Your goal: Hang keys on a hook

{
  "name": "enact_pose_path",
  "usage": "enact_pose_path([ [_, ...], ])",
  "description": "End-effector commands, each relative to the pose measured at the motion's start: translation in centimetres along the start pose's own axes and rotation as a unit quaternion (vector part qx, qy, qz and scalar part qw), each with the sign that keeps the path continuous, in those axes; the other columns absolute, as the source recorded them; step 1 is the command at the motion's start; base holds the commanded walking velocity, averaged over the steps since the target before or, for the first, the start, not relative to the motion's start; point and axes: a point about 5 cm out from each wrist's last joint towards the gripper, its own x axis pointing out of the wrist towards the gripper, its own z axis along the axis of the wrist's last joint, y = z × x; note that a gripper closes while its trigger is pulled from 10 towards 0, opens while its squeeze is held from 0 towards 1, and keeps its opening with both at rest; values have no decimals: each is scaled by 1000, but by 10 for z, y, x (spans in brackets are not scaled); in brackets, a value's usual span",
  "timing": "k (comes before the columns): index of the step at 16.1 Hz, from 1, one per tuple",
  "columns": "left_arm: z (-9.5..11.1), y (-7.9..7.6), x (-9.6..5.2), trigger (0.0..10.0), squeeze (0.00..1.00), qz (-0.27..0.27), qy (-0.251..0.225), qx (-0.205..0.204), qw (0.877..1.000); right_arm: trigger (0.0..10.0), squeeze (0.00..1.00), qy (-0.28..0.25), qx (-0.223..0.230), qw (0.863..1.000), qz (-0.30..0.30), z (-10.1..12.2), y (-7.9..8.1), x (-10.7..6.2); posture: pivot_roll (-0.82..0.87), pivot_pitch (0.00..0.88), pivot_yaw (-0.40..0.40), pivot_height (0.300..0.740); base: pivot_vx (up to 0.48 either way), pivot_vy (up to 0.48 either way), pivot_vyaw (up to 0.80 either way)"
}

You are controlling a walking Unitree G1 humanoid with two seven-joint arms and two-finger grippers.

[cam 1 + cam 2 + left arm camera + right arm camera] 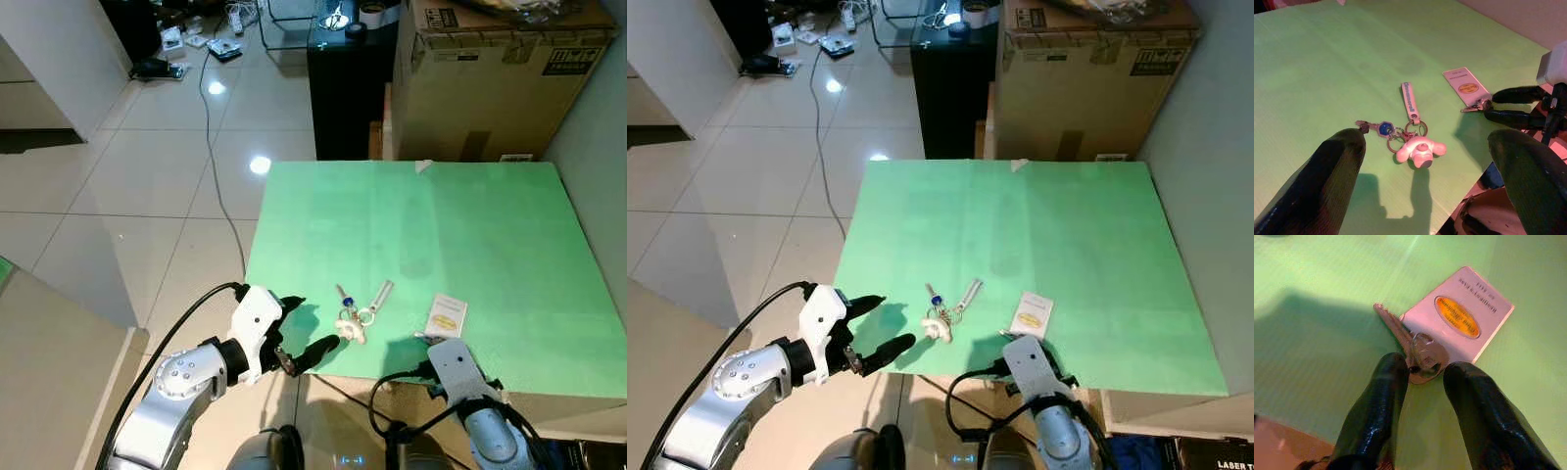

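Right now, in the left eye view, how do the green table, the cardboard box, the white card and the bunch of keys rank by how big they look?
1. green table, by far the largest.
2. cardboard box, cut off by the frame's top edge and farther from the camera, so its true rank is unsure.
3. bunch of keys and white card look about alike; I won't rank them.

A bunch of keys [355, 315] lies on the table [470, 225] near its front edge, with a card [448, 315] to its right. A single key [1415, 350] lies at the card's near end. Behind the table stand a cabinet [345, 88] and, to its right, a cardboard box [490, 78].
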Motion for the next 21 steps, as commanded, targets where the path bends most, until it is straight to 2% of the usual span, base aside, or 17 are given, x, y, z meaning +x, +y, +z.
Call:
enact_pose_path([
  [1, -2, -1, -1, 10000, 0, 3, 4, 6, 1000, 0, 0, 20, 15, 1000, 12, -6, 5, -4, -73, 167, 119, 740, 0, 0, 0],
  [5, -1, -1, 1, 10000, 0, 1, 3, 7, 1000, 0, 0, 19, 40, 999, 15, -1, 9, -4, -77, 173, 122, 740, 0, 0, 0],
  [10, 0, 0, 3, 10000, 0, 4, 2, 8, 1000, 0, 0, -17, 41, 999, 8, 20, 3, -4, -80, 183, 124, 740, 0, 0, 0],
  [14, 0, -1, 5, 10000, 0, 4, 0, 7, 1000, 0, 0, -56, 22, 998, 6, 40, 0, -7, -83, 189, 126, 740, 0, 0, 0],
  [16, 0, -1, 5, 10000, 0, 3, 1, 6, 1000, 0, 0, -50, -5, 998, -28, 44, -8, -2, -85, 190, 128, 740, 0, 0, 0],
  [17, 0, -1, 6, 10000, 0, 3, 0, 6, 1000, 9882, 0, -29, -9, 999, -34, 37, -10, 1, -84, 191, 129, 740, 0, 0, 0],
  [18, 0, -1, 6, 10000, 0, 3, 0, 6, 1000, 10000, 1000, -21, -6, 999, -42, 33, -11, 2, -83, 192, 130, 740, 0, 0, 0],
  [19, 0, -1, 7, 10000, 0, 2, 0, 6, 1000, 10000, 1000, -17, -8, 999, -46, 31, -13, 3, -82, 192, 131, 740, 0, 0, 0],
  [21, 1, 0, 7, 10000, 0, 3, 0, 7, 1000, 10000, 1000, -4, -41, 998, -42, 21, -12, 4, -83, 193, 133, 740, 0, 0, 0],
])
